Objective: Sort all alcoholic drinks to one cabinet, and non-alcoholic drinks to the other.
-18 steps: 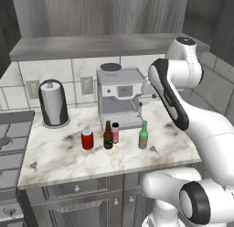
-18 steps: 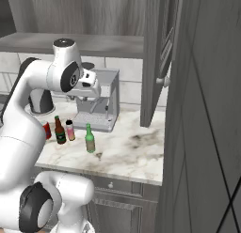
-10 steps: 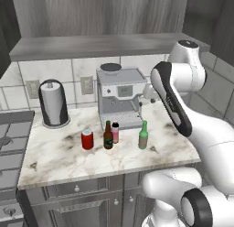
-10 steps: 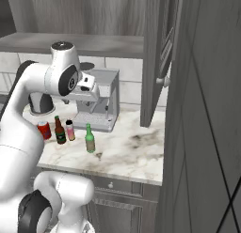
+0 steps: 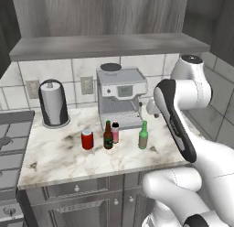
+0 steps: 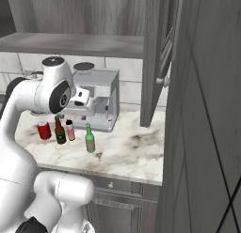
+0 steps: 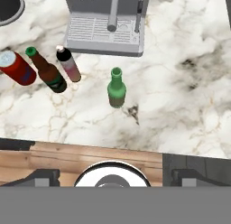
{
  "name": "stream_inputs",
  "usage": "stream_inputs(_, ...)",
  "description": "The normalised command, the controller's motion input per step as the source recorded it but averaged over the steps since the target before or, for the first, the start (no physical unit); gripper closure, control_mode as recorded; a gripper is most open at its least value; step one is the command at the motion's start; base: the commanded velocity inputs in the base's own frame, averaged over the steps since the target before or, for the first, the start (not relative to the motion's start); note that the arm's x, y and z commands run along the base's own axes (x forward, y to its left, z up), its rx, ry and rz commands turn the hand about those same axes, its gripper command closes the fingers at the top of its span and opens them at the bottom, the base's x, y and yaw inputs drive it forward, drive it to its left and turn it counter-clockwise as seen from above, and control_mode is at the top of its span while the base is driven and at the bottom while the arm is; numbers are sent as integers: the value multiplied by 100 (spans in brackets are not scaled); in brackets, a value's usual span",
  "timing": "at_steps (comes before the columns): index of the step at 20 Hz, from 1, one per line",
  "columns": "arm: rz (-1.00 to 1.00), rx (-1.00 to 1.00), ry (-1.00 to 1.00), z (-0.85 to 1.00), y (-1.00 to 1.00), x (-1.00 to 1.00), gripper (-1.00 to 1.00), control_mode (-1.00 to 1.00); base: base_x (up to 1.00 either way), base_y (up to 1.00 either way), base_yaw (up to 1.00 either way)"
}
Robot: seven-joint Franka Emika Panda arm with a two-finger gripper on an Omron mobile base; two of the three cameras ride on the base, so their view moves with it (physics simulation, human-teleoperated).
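Marble counter (image 7: 180,83) carries all four drinks, none sorted yet. Finger tips (image 7: 45,177) stand wide apart, holding nothing, with the green bottle (image 7: 116,88) well beyond them, roughly between. Next likely calls for descending and straddling its neck.

We get both base cams looking down from behind, sharing the surface (image 5: 59,157); hand cam looks down over it at a forward slant.

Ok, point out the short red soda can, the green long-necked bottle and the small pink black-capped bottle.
short red soda can (image 5: 87,140), left base view, red side.
green long-necked bottle (image 7: 117,91), hand view, shoulder.
small pink black-capped bottle (image 7: 71,67), hand view, pink body.
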Motion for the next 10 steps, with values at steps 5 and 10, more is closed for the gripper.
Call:
stream_inputs(5, 0, 0, 0, -32, 1, -24, -100, -100, 0, 0, 0)
stream_inputs(10, 0, 0, 0, -38, 0, -2, -100, -100, 0, 0, 0)
